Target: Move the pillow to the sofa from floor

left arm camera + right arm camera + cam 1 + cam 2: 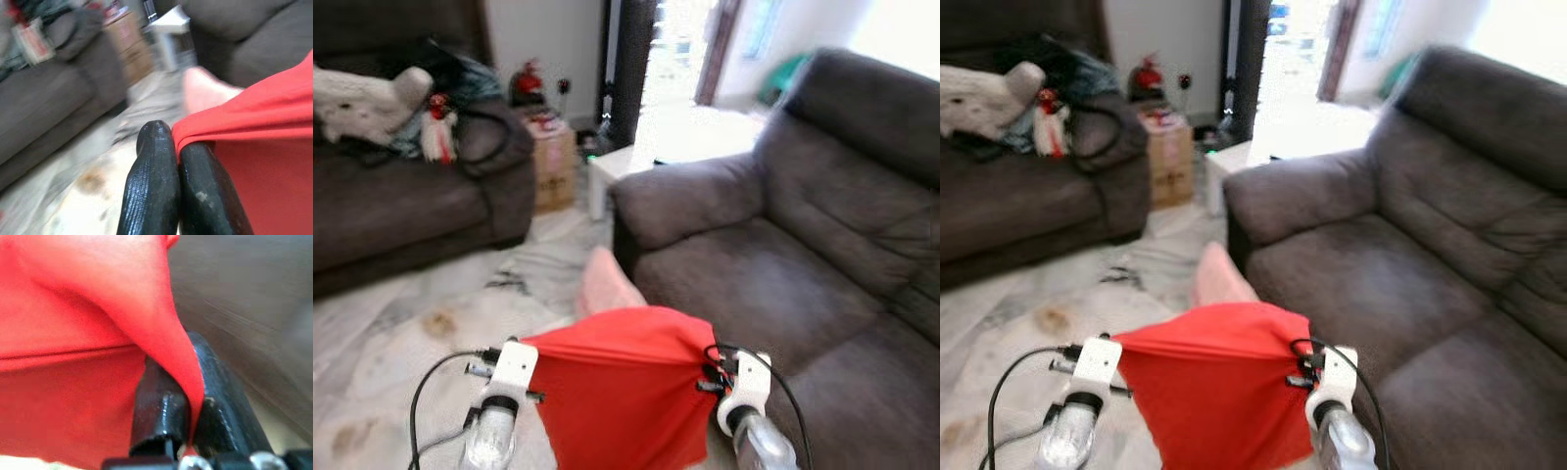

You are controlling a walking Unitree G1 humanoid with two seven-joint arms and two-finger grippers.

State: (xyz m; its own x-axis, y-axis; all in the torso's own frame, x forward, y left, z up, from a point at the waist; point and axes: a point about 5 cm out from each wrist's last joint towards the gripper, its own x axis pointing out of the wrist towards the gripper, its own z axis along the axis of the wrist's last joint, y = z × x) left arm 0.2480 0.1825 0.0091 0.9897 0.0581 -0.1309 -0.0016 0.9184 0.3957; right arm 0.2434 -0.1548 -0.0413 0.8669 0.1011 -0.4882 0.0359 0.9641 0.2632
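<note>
Pillow (622,387), red, is held off the floor (401,333) between both tools, top edge stretched left-right, body hanging down. Left tool (177,147) is clamped on its left corner, right tool (188,431) pinched on the right corner fabric. Pink cushion (605,282) is seen just behind, against the grey sofa (773,274) arm. Second sofa (401,196) with clutter farther left; white side table (612,171) and cardboard box (553,162) beyond.
</note>
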